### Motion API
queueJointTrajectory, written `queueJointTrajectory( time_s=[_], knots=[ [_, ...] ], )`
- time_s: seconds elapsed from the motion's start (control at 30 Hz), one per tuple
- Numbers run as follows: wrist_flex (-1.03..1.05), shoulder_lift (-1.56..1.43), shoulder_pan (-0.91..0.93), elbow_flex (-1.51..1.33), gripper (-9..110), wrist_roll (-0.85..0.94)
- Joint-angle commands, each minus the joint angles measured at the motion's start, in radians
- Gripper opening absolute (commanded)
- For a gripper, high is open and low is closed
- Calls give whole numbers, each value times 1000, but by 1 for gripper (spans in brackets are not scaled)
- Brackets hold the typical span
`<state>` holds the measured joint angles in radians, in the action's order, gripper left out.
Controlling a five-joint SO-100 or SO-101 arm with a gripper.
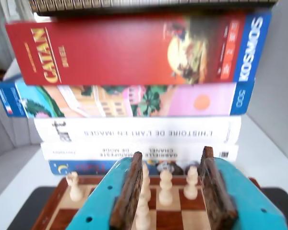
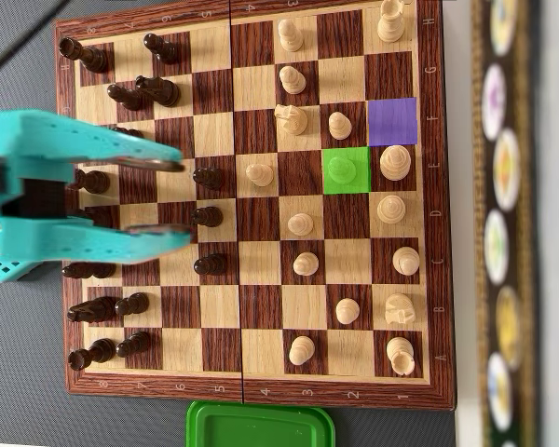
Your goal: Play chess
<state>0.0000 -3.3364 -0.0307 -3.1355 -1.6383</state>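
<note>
The wooden chessboard (image 2: 252,391) fills the overhead view, dark pieces on its left half and light pieces on its right. One square is tinted green (image 2: 332,183) and carries a bishop; an empty square beside it is tinted purple (image 2: 392,122). My teal gripper (image 2: 184,199) hovers open over the dark side, its tips near two dark pawns (image 2: 205,175), gripping nothing. In the wrist view the gripper (image 1: 172,154) shows brown pads (image 1: 131,191) spread wide. Light pieces (image 1: 166,187) stand on the board (image 1: 170,218) beyond the gap.
A stack of books and game boxes, with a red Catan box (image 1: 125,50) near the top, rises just past the board's light side (image 2: 503,223). A green tray (image 2: 261,424) lies against the board's bottom edge in the overhead view.
</note>
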Motion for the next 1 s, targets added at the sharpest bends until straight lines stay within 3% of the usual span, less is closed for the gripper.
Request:
queueJointTrajectory(
  time_s=[0.0,0.4,0.97],
  knots=[
    [-215,-11,6,-17,18,-6],
    [-859,-11,9,-23,18,-8],
    [-1493,-11,3,-23,18,-6]
  ],
)
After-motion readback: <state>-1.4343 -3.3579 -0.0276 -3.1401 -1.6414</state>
